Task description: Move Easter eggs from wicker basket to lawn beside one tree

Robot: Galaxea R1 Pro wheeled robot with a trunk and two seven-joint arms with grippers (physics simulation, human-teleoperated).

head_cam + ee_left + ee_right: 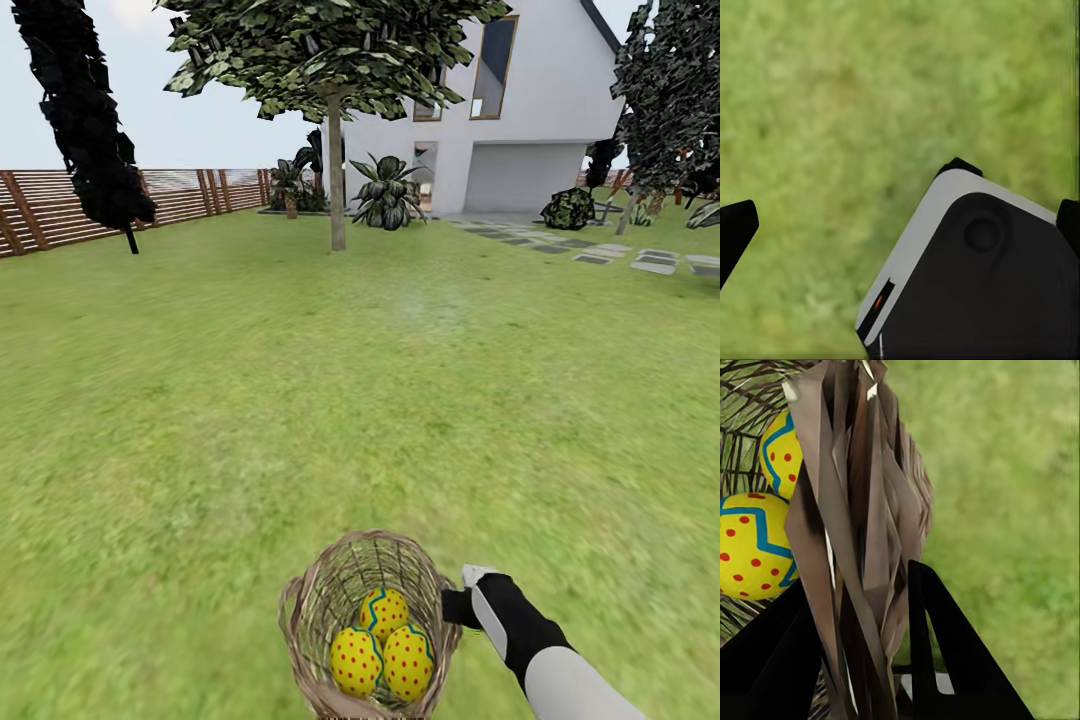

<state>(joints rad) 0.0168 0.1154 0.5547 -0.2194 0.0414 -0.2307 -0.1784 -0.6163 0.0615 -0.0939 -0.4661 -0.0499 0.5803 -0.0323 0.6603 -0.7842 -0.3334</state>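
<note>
Jaws clamp wicker basket (862,510) rim (open lawn (300,380) around).

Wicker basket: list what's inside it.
Three Easter eggs lie inside the wicker basket, touching one another. The basket's floor beneath them is covered. The right gripper clamps its rim.

A home garden. Wide lawn (300,400) fenced with brown slats (60,205), trees (335,60) and shrubs (570,208) around. White house (540,110) behind, stepping stones (600,250) leading to it.

3 yellow easter eggs (385,645), red dots, blue-green zigzag; tan wicker basket (325,590).
</note>
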